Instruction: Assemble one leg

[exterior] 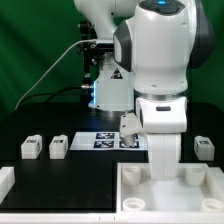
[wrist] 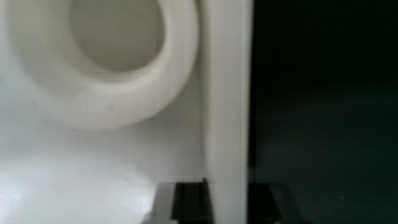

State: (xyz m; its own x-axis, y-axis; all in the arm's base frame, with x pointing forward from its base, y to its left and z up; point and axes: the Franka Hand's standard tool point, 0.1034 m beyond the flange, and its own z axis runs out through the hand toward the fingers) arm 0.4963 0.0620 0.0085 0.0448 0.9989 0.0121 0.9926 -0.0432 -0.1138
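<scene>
Leg [exterior: 58, 147] loose on table [exterior: 85, 172], arm pointing straight down onto white panel [exterior: 130, 192], end effector most likely gripping something

Robotics lab test bench.
White robot arm [exterior: 160, 55] over a black table [exterior: 45, 125], green backdrop [exterior: 30, 45] behind, tagged marker board [exterior: 100, 139].

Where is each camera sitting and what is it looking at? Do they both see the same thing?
Exterior view: sits off the arm, low near the table's edge, and faces across the black table. It sees the white panel nearest, then the legs and the marker board. The big white arm fills the middle.
Wrist view: sits on the wrist, pressed close to the panel. It stares at one round socket. The picture is blurred and the gripper fingertips show at the bottom.
Shared: both see the white panel.
</scene>
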